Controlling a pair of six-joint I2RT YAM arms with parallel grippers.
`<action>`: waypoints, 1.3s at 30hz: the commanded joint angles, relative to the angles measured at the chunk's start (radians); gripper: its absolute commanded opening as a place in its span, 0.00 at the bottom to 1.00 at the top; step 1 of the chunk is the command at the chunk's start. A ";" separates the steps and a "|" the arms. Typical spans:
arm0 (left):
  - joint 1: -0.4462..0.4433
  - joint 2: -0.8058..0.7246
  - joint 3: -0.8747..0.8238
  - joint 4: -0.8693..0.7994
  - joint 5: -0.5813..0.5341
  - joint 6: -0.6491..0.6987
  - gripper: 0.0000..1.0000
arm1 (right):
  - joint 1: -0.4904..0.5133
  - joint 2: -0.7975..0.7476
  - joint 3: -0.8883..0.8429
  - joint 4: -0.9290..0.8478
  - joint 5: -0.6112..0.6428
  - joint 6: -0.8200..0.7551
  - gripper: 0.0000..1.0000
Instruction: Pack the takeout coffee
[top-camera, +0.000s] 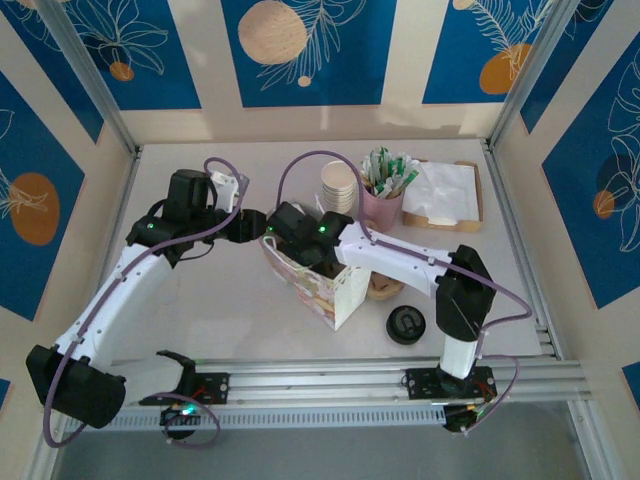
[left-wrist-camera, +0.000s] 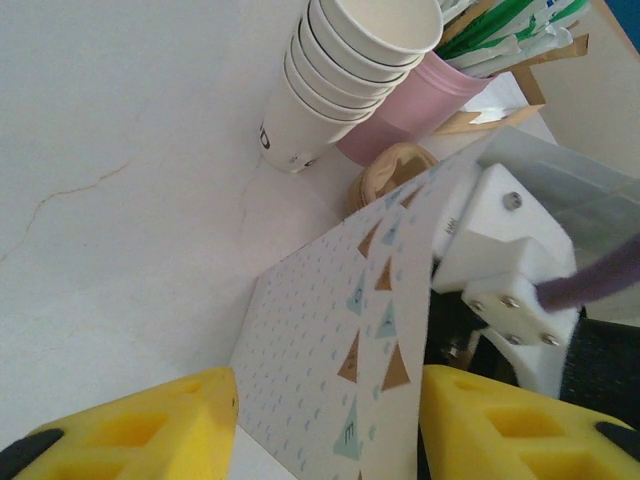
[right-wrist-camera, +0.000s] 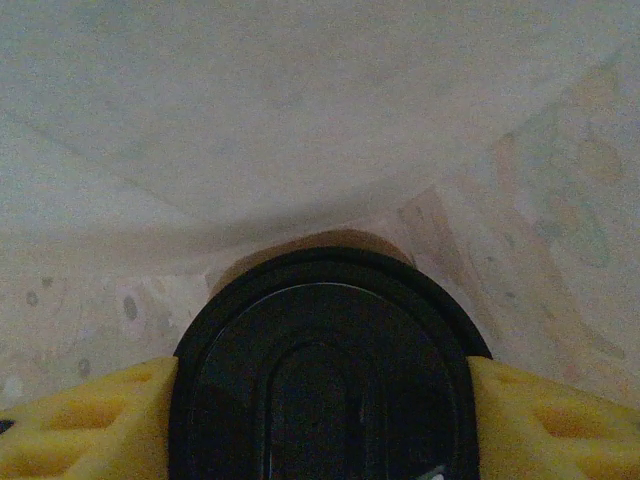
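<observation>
Nearest us a loose black lid (top-camera: 407, 324) lies on the table (top-camera: 240, 320). Beyond it our right gripper (right-wrist-camera: 320, 420) reaches down inside the paper bag (top-camera: 335, 292), pads pressed on either side of the lidded coffee cup (right-wrist-camera: 320, 340), while our left gripper (left-wrist-camera: 325, 425) sits half open around the bag's wall. Farther back stand stacked paper cups (top-camera: 339, 186) and napkins (top-camera: 440, 190)

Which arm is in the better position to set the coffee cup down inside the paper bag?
Right. The right gripper holds the lidded cup between its fingers, already inside the paper bag. The left gripper is half open around the bag's wall, without the cup.
</observation>
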 joint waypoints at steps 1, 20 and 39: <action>-0.007 -0.005 -0.021 -0.023 -0.030 -0.004 0.50 | 0.001 0.110 -0.073 -0.190 -0.096 0.074 0.45; -0.007 -0.021 -0.029 -0.017 -0.046 -0.003 0.50 | 0.016 -0.024 0.076 -0.156 0.000 0.053 0.66; -0.007 -0.145 -0.057 0.130 0.013 -0.026 0.64 | 0.019 -0.103 0.129 -0.148 -0.010 0.046 0.83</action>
